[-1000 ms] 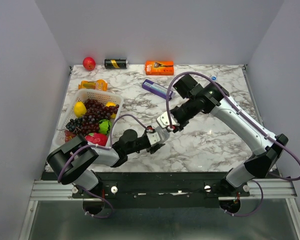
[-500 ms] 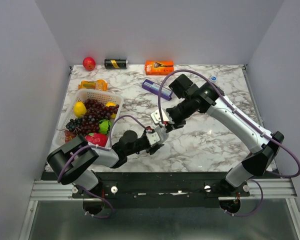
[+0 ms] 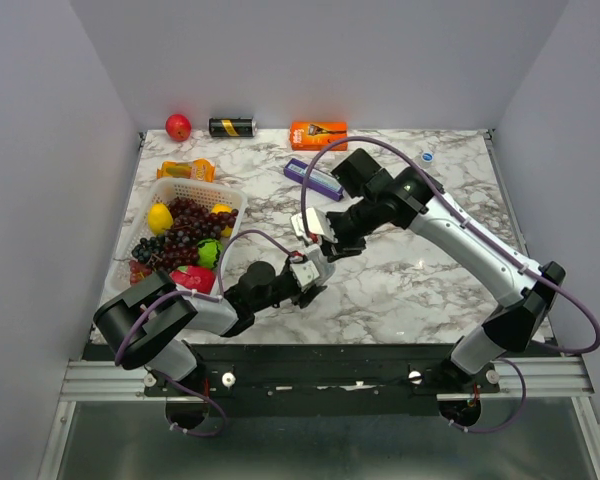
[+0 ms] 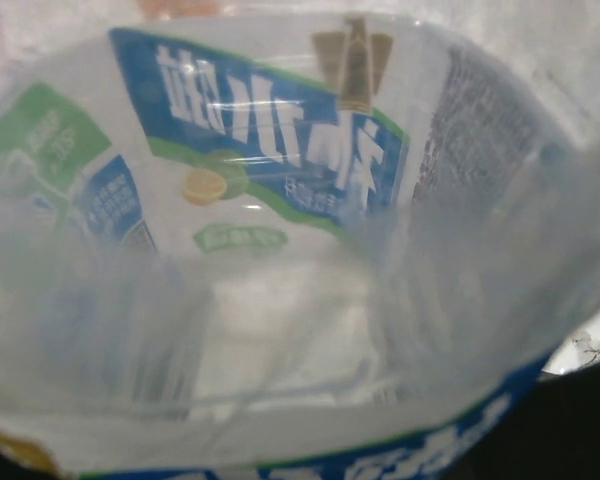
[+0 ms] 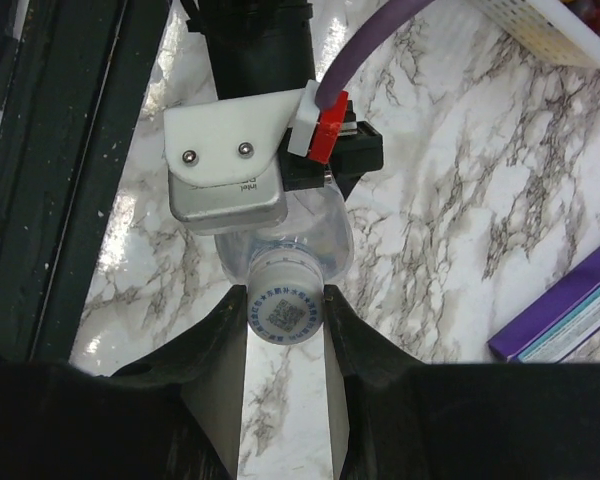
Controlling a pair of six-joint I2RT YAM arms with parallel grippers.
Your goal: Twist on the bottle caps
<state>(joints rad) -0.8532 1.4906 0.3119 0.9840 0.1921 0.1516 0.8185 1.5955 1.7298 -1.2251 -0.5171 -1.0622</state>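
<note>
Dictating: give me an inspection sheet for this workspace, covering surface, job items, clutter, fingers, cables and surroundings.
Surface: marble table.
Job's things: clear bottle with whitish cap on its neck; blue cap loose, far right; other bottles, nothing seen.
Clutter: fruit basket, red fruit, black can, orange box, purple box, orange packet.
Grippers: left gripper shut on the bottle; right gripper shut on the whitish cap.
Cables: purple cables arching over both arms.
Surroundings: grey walls, metal rail in front.

This looks like a robotics lab test cell: a marble-patterned table [image 3: 420,290] boxed in by plain pale walls [image 3: 320,60], with a bare aluminium rail [image 3: 100,378] along its near edge.
</note>
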